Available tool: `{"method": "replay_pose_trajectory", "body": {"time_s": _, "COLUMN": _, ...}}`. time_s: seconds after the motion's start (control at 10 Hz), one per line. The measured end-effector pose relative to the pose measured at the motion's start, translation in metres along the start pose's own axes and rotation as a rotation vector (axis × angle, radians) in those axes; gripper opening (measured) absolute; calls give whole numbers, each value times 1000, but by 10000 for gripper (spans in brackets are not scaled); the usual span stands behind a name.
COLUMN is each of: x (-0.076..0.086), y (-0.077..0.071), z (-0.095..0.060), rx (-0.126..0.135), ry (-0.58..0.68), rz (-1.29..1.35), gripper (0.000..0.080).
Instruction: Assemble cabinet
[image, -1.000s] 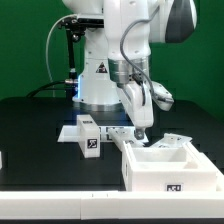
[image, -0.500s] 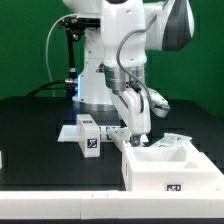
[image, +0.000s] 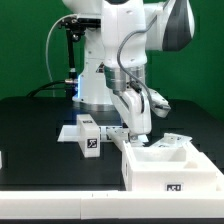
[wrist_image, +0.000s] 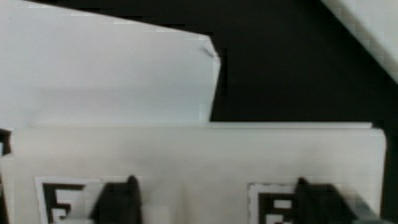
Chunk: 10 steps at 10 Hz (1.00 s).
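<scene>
The cabinet's large white box (image: 165, 168) stands at the front right of the exterior view, open side up, with a tag on its front face. My gripper (image: 139, 133) hangs just behind the box's back left corner. In the wrist view the gripper (wrist_image: 222, 205) is open and empty. Its two dark fingertips (wrist_image: 125, 200) stand wide apart over a white face with two tags (wrist_image: 196, 150). A flat white panel (wrist_image: 107, 70) lies beyond that face. A pale knob shows.
A small white block with a tag (image: 90, 140) stands to the exterior view's left of the gripper. A flat white piece with tags (image: 176, 140) lies behind the box at the right. The robot's base (image: 98, 85) stands at the back. The table (image: 40, 125) is black.
The gripper has shifted slightly towards the exterior view's left and a little lower during the first half second, then held still. Nothing else has moved.
</scene>
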<state>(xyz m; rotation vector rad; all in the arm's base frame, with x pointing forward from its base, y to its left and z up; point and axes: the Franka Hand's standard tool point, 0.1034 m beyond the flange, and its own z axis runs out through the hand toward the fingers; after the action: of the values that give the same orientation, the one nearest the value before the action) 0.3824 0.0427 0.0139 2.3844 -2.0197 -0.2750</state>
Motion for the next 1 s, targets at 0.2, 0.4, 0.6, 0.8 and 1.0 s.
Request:
{"method": "replay_pose_trajectory", "body": {"time_s": 0.2, "x": 0, "y": 0, "z": 0, "rx": 0, "ry": 0, "rz": -4, "gripper": 165}}
{"method": "replay_pose_trajectory", "body": {"time_s": 0.4, "x": 0, "y": -1, "z": -1, "rx": 4, "ry": 0, "rz": -9, "gripper": 68}}
{"method": "replay_pose_trajectory", "body": {"time_s": 0.6, "x": -13, "y": -1, "z": -10, "rx": -12, "ry": -28, "rz": 14, "gripper": 68}}
{"method": "replay_pose_trajectory", "body": {"time_s": 0.8, "x": -40, "y": -2, "z": -31, "rx": -47, "ry": -62, "rz": 43, "gripper": 67}}
{"method": "replay_pose_trajectory", "body": {"time_s": 1.0, "x": -51, "y": -17, "z": -44, "rx": -22, "ry": -77, "rz": 58, "gripper": 67}}
